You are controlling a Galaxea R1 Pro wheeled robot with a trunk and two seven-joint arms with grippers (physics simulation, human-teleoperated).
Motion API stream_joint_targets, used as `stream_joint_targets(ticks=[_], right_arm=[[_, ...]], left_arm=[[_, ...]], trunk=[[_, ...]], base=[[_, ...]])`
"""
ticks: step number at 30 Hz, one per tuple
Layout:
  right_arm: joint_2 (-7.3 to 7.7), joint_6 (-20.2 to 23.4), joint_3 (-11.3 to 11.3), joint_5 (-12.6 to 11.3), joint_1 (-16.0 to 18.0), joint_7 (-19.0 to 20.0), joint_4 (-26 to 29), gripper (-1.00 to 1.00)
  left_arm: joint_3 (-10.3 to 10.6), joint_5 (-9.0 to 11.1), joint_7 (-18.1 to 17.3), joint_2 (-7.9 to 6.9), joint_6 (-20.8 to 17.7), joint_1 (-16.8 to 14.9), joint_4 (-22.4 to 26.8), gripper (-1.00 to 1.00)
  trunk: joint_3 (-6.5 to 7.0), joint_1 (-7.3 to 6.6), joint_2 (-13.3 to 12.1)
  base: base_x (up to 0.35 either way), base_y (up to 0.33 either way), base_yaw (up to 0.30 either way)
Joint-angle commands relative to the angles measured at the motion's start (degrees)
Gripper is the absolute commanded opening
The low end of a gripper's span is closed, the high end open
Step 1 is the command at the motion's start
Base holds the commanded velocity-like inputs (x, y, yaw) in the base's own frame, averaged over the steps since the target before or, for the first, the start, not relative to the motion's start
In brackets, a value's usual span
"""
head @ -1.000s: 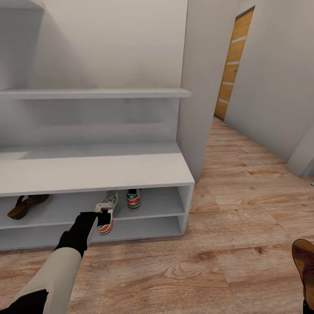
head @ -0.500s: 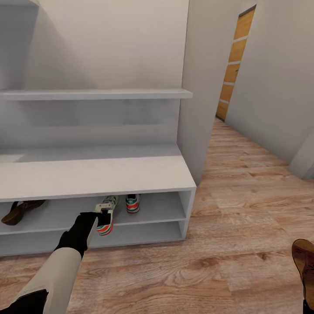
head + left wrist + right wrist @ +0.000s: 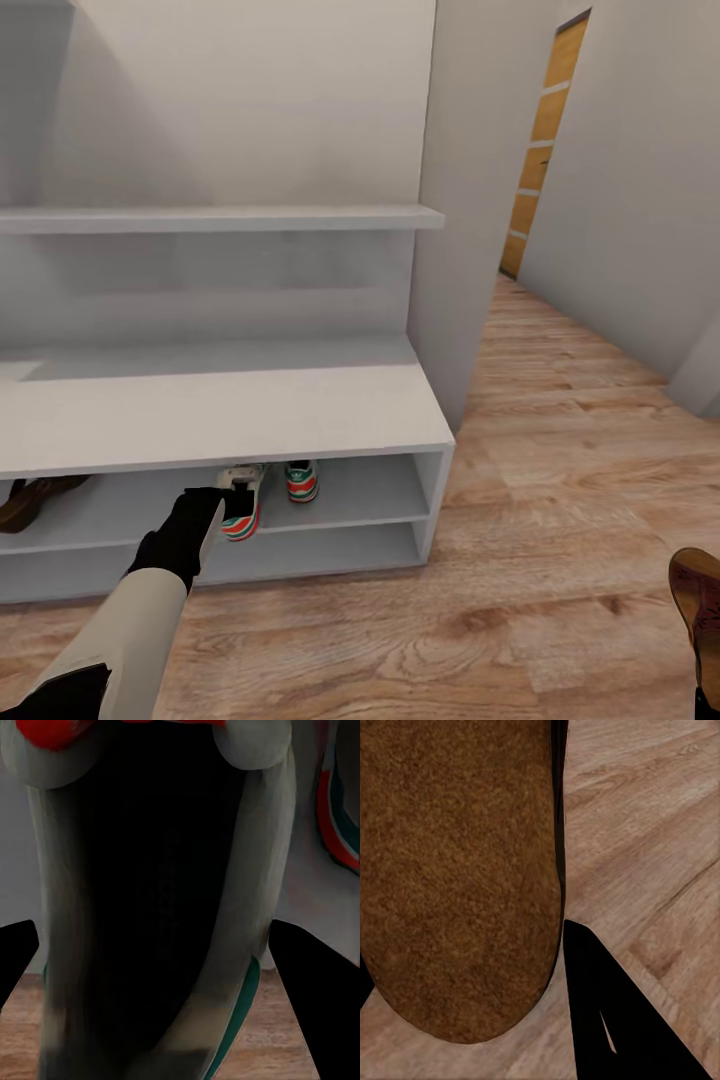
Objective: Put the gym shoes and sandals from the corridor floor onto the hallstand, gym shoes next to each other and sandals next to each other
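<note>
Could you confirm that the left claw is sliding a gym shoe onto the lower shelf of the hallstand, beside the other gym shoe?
Not quite: the left claw holds the gym shoe at the upper open shelf of the hallstand, not the lower one. The head view shows this, with the other gym shoe beside it on that same upper level.

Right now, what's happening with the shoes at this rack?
The left gripper holds one gym shoe at the front edge of the hallstand's upper shelf level, beside the other gym shoe already on it. One sandal lies at that shelf's far left. The right gripper holds the second sandal above the corridor floor.
</note>
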State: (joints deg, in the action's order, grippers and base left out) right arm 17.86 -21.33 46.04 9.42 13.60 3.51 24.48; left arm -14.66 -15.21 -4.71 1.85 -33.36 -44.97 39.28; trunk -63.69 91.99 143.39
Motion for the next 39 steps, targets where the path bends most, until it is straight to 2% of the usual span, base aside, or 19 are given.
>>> stream_joint_targets(ticks=[1, 39], right_arm=[[-0.02, -0.2, 0.5, 0.2, 0.0, 0.4, -0.1, -1.0], [-0.02, -0.1, 0.5, 0.2, 0.1, 0.4, -0.1, -1.0]], left_arm=[[-0.4, -0.6, -0.5, 0.08, -0.2, 0.0, 0.1, -1.0], [-0.4, -0.6, -0.6, 0.08, -0.1, 0.0, 0.0, -1.0]], trunk=[[-0.05, 0.02, 0.0], [-0.05, 0.02, 0.0]], base=[[0.22, 0.0, 0.0], [0.066, -0.005, 0.0]])
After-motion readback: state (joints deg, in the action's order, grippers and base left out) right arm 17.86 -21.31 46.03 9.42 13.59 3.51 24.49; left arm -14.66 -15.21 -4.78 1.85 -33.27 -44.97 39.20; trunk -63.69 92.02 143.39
